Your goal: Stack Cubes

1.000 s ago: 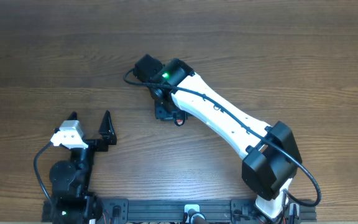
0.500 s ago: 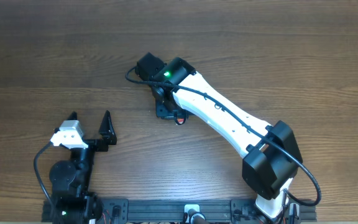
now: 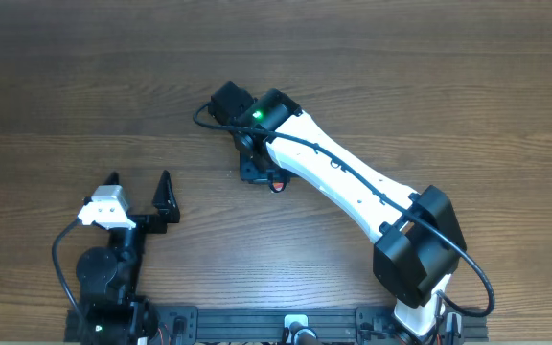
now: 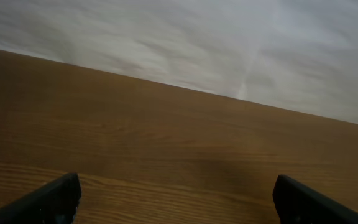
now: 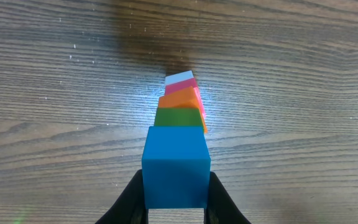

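In the right wrist view a stack of cubes stands on the wooden table [image 5: 55,74]. A blue cube [image 5: 176,158] is on top, over a green cube [image 5: 179,116], an orange cube [image 5: 180,98], a red cube [image 5: 193,84] and a pale cube [image 5: 179,78] at the bottom. My right gripper [image 5: 176,196] is above the stack, its fingers [image 5: 132,199] pressed on both sides of the blue cube. From above, the right gripper [image 3: 260,174] covers the stack near the table's middle, with a sliver of the red cube [image 3: 277,183] showing. My left gripper [image 3: 140,180] rests open near its base, holding nothing.
The wooden table [image 3: 448,77] is bare around the stack on all sides. The right arm [image 3: 343,182] stretches diagonally from the lower right to the centre. A pale wall [image 4: 179,37] rises beyond the table's far edge in the left wrist view.
The right wrist shifted very slightly to the right a second ago and has held still since. The left arm has not moved.
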`<move>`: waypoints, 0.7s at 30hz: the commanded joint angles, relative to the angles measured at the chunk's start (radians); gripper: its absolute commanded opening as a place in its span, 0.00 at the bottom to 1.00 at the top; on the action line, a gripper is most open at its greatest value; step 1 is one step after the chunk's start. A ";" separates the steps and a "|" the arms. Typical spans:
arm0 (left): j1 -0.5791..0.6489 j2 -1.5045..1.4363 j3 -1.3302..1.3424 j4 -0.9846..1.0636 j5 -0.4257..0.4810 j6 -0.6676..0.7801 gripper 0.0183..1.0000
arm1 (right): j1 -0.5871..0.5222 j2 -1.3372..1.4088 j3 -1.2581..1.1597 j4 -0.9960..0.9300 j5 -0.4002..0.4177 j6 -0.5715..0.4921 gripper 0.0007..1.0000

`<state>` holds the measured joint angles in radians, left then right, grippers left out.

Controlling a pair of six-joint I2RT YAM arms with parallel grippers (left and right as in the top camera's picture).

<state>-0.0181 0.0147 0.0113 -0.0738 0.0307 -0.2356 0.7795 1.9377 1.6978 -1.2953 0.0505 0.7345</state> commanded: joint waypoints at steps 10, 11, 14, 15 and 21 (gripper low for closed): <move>0.005 -0.012 -0.006 -0.001 0.013 -0.011 1.00 | -0.008 -0.003 -0.011 0.004 -0.005 0.012 0.01; 0.005 -0.012 -0.006 -0.001 0.013 -0.011 1.00 | -0.008 -0.003 -0.011 0.003 -0.005 0.012 0.01; 0.005 -0.012 -0.006 -0.001 0.013 -0.011 1.00 | -0.008 -0.003 -0.011 -0.002 -0.005 0.012 0.01; 0.005 -0.012 -0.006 -0.001 0.013 -0.011 1.00 | -0.008 -0.003 -0.011 -0.003 -0.005 0.012 0.01; 0.005 -0.012 -0.006 -0.001 0.013 -0.011 1.00 | -0.008 -0.002 -0.011 -0.006 -0.005 0.012 0.02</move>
<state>-0.0181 0.0147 0.0113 -0.0738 0.0307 -0.2356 0.7795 1.9377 1.6978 -1.3003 0.0505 0.7345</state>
